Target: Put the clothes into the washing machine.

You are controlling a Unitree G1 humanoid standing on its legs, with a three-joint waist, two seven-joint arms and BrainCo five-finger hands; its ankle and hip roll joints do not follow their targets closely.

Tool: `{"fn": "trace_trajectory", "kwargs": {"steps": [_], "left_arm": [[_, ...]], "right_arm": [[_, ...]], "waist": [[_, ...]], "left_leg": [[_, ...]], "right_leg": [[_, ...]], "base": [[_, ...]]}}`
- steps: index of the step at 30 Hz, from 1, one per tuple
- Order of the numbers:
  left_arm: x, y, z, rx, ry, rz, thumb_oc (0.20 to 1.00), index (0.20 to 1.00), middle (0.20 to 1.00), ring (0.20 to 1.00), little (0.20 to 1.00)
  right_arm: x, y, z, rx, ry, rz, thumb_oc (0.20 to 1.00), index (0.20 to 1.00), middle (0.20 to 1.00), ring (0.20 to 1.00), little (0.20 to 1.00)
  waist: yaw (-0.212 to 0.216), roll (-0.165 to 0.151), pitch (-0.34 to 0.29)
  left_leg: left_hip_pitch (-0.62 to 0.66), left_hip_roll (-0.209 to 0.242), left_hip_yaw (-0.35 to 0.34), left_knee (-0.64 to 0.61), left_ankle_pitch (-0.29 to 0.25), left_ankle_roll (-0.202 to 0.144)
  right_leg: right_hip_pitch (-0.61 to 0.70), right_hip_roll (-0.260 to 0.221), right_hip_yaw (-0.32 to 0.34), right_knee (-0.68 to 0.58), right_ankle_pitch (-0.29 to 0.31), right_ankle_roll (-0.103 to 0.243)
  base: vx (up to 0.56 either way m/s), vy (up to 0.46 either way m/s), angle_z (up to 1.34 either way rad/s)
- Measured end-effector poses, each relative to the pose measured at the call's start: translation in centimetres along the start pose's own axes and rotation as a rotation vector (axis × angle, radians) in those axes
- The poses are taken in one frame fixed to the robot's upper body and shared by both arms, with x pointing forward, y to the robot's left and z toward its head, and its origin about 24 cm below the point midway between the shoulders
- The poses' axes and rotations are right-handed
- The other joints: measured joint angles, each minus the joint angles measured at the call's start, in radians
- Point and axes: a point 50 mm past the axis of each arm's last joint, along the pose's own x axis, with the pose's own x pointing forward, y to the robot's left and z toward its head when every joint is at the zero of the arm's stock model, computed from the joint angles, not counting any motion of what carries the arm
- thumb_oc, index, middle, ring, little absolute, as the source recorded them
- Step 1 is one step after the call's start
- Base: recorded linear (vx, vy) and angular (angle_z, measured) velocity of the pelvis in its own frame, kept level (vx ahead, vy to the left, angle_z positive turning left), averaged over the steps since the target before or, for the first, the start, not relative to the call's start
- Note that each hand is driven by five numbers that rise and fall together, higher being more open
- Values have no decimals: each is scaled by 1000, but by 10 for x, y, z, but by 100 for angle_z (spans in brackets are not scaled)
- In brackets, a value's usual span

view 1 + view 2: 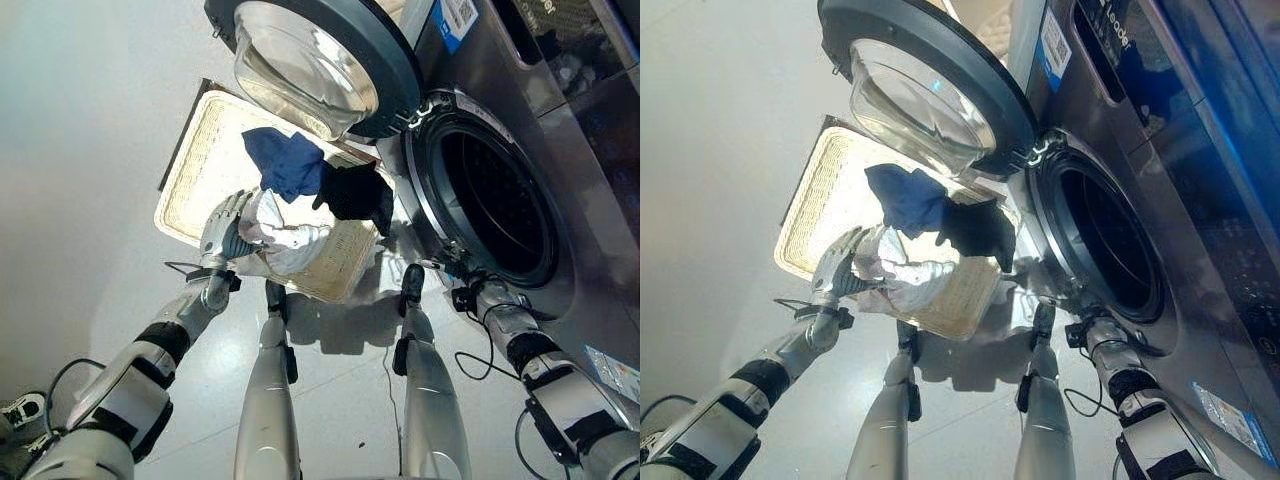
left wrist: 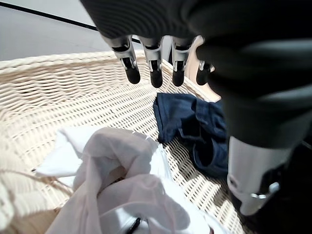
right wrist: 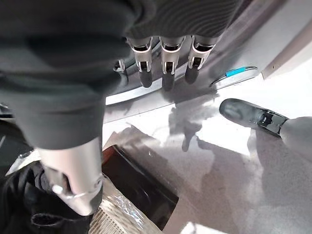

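A flat wicker basket (image 1: 195, 170) lies on the floor in front of the washing machine (image 1: 590, 200). In it are a blue cloth (image 1: 285, 160), a black cloth (image 1: 355, 192) and a white cloth (image 1: 285, 235). My left hand (image 1: 222, 228) is open at the white cloth's left edge. In the left wrist view its straight fingers (image 2: 156, 68) reach over the white cloth (image 2: 126, 185) toward the blue cloth (image 2: 195, 126). My right hand (image 1: 455, 270) hangs open below the drum opening (image 1: 495, 200), holding nothing, its fingers (image 3: 168, 63) relaxed.
The round glass door (image 1: 310, 60) stands swung open above the basket's far end. The black cloth hangs over the basket's edge nearest the machine. Bare grey floor (image 1: 90, 120) spreads to the left.
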Motion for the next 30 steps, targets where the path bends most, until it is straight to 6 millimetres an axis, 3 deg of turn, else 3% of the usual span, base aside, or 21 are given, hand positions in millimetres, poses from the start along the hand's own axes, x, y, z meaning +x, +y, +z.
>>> {"fn": "trace_trajectory", "kwargs": {"steps": [4,13,30], "left_arm": [[5,7,-8,106,3,-26,1000,1000,1000,1000,1000],[22,18,-11,242,10,-87,1000,1000,1000,1000,1000],[46,39,-11,297,117,-169,1000,1000,1000,1000,1000]], "right_arm": [[3,0,18,-22,-53,13,1000,1000,1000,1000,1000],[8,-4,44,-53,-120,11,1000,1000,1000,1000,1000],[11,7,74,-67,-207,34,1000,1000,1000,1000,1000]], "waist": [[-23,0,0],[-25,0,0],[-48,-1,-2]], "left_leg": [[-79,0,-8,30,0,0],[-199,0,-29,77,-2,1],[-278,0,-69,106,-9,-9]], "right_leg": [[-83,-1,8,37,-5,-5],[-233,0,26,145,-43,-13],[-320,1,28,207,-71,-19]], "base": [[0,0,0],[0,0,0],[0,0,0]]}}
